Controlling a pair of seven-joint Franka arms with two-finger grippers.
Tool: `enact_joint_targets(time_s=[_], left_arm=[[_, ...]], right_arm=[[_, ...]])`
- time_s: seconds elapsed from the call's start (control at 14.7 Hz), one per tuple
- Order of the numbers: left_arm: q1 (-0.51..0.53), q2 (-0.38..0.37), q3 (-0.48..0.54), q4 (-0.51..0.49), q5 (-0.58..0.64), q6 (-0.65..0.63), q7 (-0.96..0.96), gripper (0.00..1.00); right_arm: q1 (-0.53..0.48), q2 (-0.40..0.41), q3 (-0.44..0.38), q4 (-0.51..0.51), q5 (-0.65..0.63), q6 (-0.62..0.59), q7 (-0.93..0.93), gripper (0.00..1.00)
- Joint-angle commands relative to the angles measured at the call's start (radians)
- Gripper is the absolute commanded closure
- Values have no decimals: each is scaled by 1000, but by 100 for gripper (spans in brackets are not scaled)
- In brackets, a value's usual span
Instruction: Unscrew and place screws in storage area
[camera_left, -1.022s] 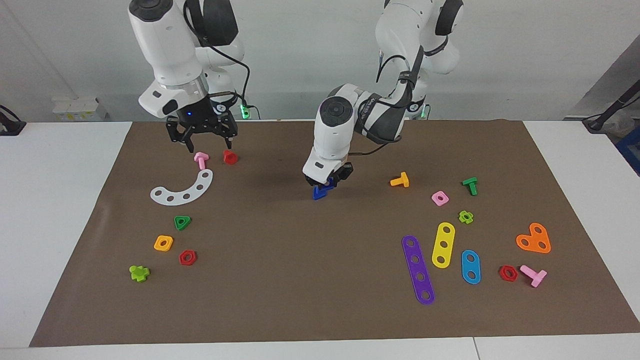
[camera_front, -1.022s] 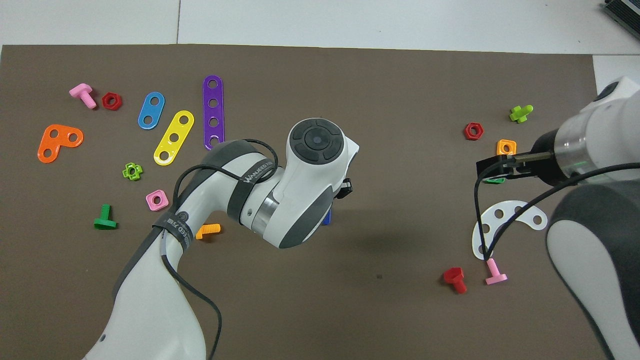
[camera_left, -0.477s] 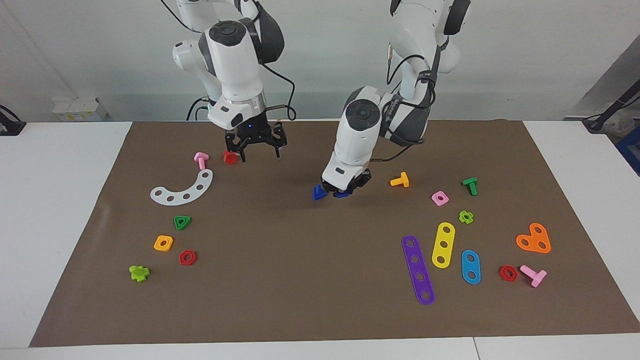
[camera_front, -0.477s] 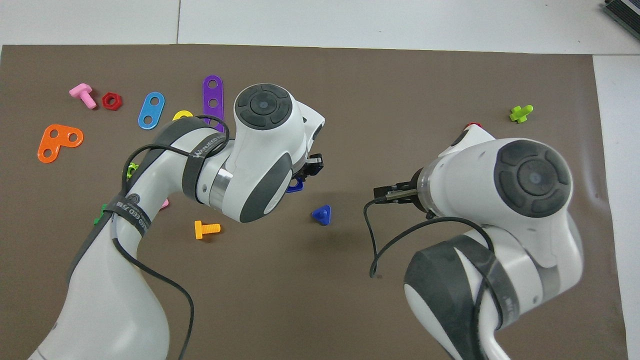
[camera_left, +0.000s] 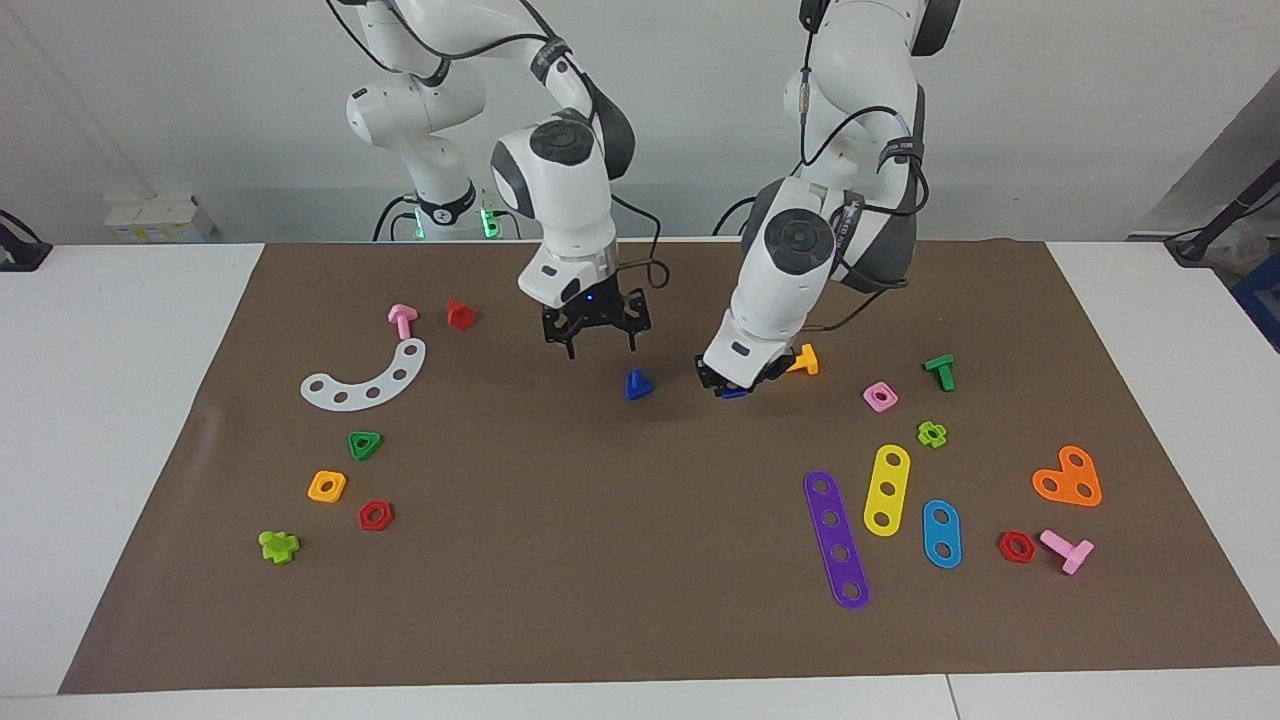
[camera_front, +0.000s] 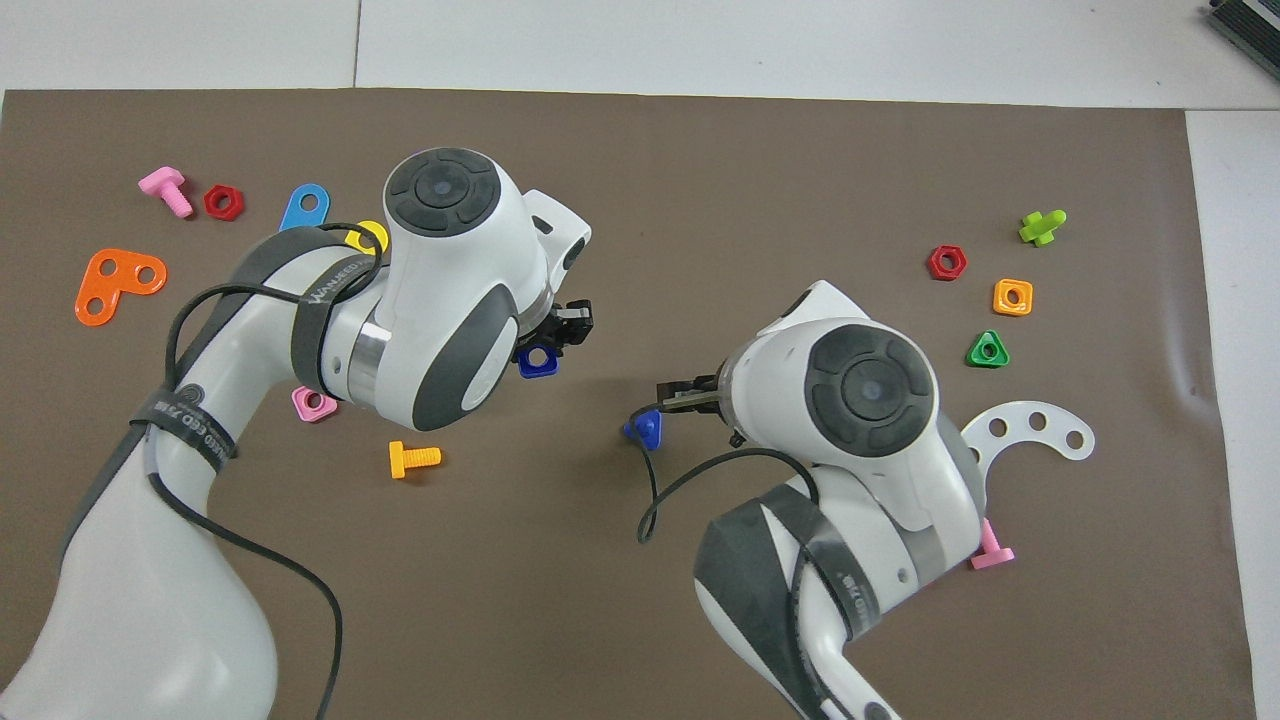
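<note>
The screw (camera_left: 637, 384) is a small dark-blue bolt with a triangular head, lying alone on the brown mat (camera_left: 600, 560) near the middle; the overhead view shows the screw (camera_front: 645, 430) too. My right gripper (camera_left: 600, 345) hangs open just above it, slightly toward the robots, and in the overhead view the right gripper (camera_front: 672, 397) sits at the screw's edge. My left gripper (camera_left: 735, 386) is low over the mat beside an orange bolt (camera_left: 800, 360), shut on a dark-blue square nut (camera_front: 535, 362) with a hole.
Toward the left arm's end lie a pink square nut (camera_left: 879, 397), a green bolt (camera_left: 940, 371) and purple, yellow and blue strips (camera_left: 836, 540). Toward the right arm's end lie a white curved strip (camera_left: 365, 380), a red bolt (camera_left: 460, 314), a pink bolt (camera_left: 402, 320) and a green triangular nut (camera_left: 365, 445).
My left gripper carried the blue nut off toward the orange bolt, leaving the screw on the mat. My right arm swung from the pink and red bolts to above the screw.
</note>
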Motion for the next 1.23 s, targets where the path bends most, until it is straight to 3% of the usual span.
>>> enact_joint_targets(time_s=[0.0, 0.27, 0.48, 0.68, 1.16], left_arm=[[47, -74, -2, -116, -19, 37, 89, 100], [133, -87, -2, -162, -19, 63, 198, 100], [171, -107, -2, -254, -18, 207, 241, 100], [213, -114, -2, -285, -18, 244, 313, 100], [239, -129, -2, -419, -18, 436, 347, 100]], right_arm=[[45, 54, -5, 5, -14, 66, 52, 5], [77, 100, -5, -4, -67, 97, 73, 11], [93, 131, -7, -7, -132, 131, 101, 14], [91, 128, -7, -19, -133, 126, 102, 17], [91, 122, -5, -33, -133, 100, 124, 46]])
